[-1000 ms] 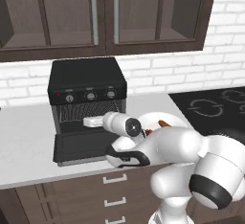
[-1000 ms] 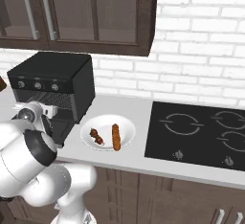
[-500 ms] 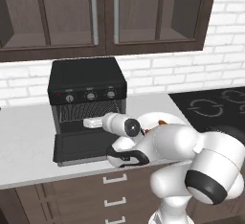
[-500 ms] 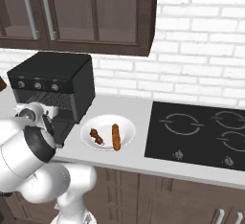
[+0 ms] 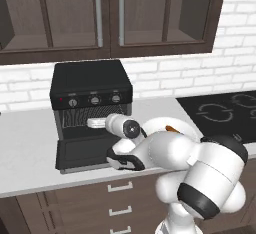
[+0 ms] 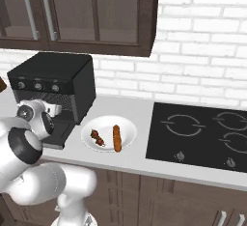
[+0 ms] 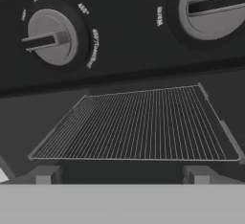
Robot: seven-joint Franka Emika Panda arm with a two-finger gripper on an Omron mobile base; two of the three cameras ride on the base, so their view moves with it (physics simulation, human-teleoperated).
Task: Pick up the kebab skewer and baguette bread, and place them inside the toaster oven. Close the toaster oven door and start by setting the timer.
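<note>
Directly ahead of the open end effector (image 7: pixel 122 176), toaster oven (image 7: pixel 124 65) rack.

The white arm folds forward from its base, elbow bulging out low and forearm reaching ahead at about counter height. The wrist is turned so the hand lies roughly level, pointing away from the base. The gripper (image 7: pixel 120 175) has its jaws spread wide — its two dark fingertips (image 7: pixel 43 174) stand well apart, nothing between them. In the left base view the gripper (image 5: pixel 96 123) shows as a pale stub — the white body of the hand, with the fingers hidden behind it.
</note>
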